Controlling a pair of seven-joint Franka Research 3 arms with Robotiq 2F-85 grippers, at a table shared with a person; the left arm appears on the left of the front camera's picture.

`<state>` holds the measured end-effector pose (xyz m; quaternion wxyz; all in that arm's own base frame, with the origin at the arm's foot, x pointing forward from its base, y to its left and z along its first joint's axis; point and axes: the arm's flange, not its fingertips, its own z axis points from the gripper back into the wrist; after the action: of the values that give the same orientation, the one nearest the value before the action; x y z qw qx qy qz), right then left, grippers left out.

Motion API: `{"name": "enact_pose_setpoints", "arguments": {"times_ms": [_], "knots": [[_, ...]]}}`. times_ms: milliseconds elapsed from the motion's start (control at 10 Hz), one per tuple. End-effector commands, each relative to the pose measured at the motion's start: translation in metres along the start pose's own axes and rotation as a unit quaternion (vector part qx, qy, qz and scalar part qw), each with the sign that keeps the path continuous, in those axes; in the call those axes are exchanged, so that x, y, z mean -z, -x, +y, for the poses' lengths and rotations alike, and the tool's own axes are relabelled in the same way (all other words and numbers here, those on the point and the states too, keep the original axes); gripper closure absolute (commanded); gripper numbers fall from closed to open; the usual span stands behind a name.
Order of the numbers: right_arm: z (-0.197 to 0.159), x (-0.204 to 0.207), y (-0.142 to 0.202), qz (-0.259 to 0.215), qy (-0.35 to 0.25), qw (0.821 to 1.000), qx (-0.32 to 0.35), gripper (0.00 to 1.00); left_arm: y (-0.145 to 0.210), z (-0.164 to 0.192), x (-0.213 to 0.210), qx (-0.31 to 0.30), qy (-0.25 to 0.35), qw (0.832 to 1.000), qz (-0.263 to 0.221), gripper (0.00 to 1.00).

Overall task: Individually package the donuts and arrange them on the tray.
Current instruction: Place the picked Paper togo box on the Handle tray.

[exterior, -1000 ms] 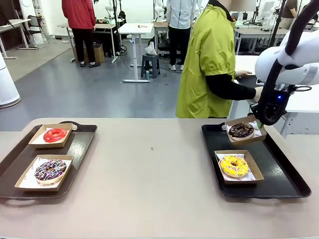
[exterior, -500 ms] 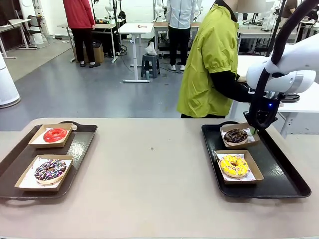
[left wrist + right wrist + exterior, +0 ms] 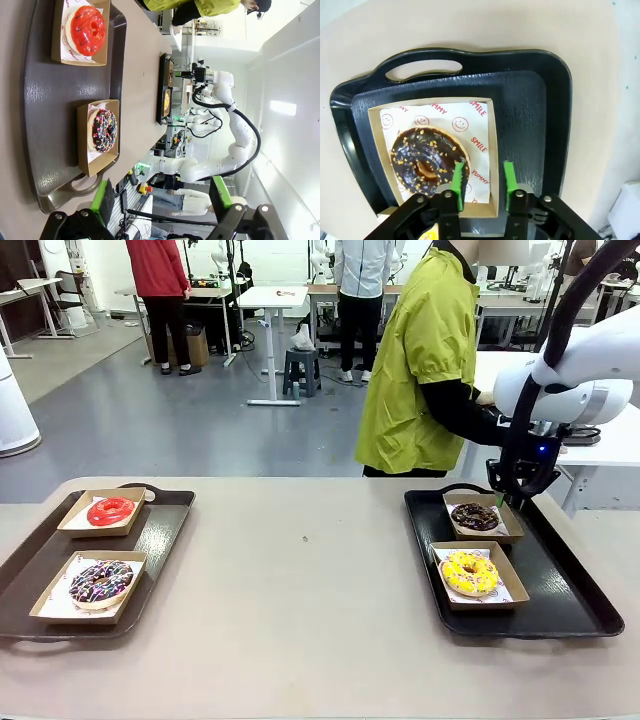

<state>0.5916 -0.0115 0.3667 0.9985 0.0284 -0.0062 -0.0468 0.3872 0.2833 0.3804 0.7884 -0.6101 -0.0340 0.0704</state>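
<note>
On the right black tray the dark chocolate donut lies in its paper box at the far end, and the yellow sprinkled donut is boxed in front of it. My right gripper hangs over that far box's right edge. In the right wrist view it stands open, its green pads either side of the box wall beside the donut. The left tray holds the boxed red donut and the boxed chocolate sprinkled donut. My left gripper is open off to the left of that tray.
A person in a yellow-green jacket stands at the far side, turned to the white table behind my right arm. Bare tabletop stretches between the two trays. The right tray's handle lies beyond the box.
My right gripper lowered the boxed dark chocolate donut onto the far end of the right tray and opened its jaws; the box now lies flat. The left side has not changed.
</note>
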Motion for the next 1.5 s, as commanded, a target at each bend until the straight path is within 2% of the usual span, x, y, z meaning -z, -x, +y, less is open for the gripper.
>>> {"name": "enact_pose_setpoints", "arguments": {"times_ms": [0, 100, 200, 300, 400, 500, 800, 1000, 1100, 1200, 1400], "knots": [[-0.005, -0.012, 0.006, 0.005, -0.022, 1.0, -0.007, 0.15, 0.005, -0.002, 0.0, -0.001, -0.007, 1.0, 0.0, 0.0], [-0.008, -0.018, 0.013, 0.001, -0.026, 1.0, -0.012, 0.45, 0.005, -0.002, 0.0, -0.001, -0.007, 1.0, 0.0, 0.0], [-0.014, -0.025, 0.02, -0.002, -0.033, 0.999, -0.015, 0.0, 0.005, -0.002, 0.0, -0.001, -0.007, 1.0, 0.0, 0.0], [-0.02, -0.031, 0.028, 0.0, -0.041, 0.999, -0.016, 0.25, 0.005, -0.002, 0.0, -0.001, -0.007, 1.0, 0.0, 0.0], [-0.025, -0.039, 0.039, 0.005, -0.045, 0.999, -0.021, 0.0, 0.005, -0.002, 0.0, -0.001, -0.007, 1.0, 0.0, 0.0], [-0.027, -0.049, 0.054, 0.01, -0.059, 0.997, -0.038, 0.18, 0.005, -0.002, 0.0, -0.001, -0.007, 1.0, 0.0, 0.0], [-0.024, -0.065, 0.096, -0.004, -0.053, 0.997, -0.048, 0.18, 0.005, -0.002, 0.0, -0.001, -0.007, 1.0, 0.0, 0.0], [-0.033, -0.063, 0.103, 0.002, -0.058, 0.998, -0.038, 0.18, 0.005, -0.002, 0.0, -0.001, -0.007, 1.0, 0.0, 0.0], [-0.047, -0.067, 0.106, -0.006, -0.097, 0.995, -0.033, 0.18, 0.005, -0.002, 0.0, -0.001, -0.007, 1.0, 0.0, 0.0], [-0.077, -0.078, 0.111, -0.019, -0.187, 0.981, -0.041, 0.18, 0.005, -0.002, 0.0, -0.001, -0.007, 1.0, 0.0, 0.0], [-0.143, -0.091, 0.124, -0.042, -0.36, 0.93, -0.062, 0.18, 0.005, -0.002, 0.0, -0.001, -0.007, 1.0, 0.0, 0.0]]}}
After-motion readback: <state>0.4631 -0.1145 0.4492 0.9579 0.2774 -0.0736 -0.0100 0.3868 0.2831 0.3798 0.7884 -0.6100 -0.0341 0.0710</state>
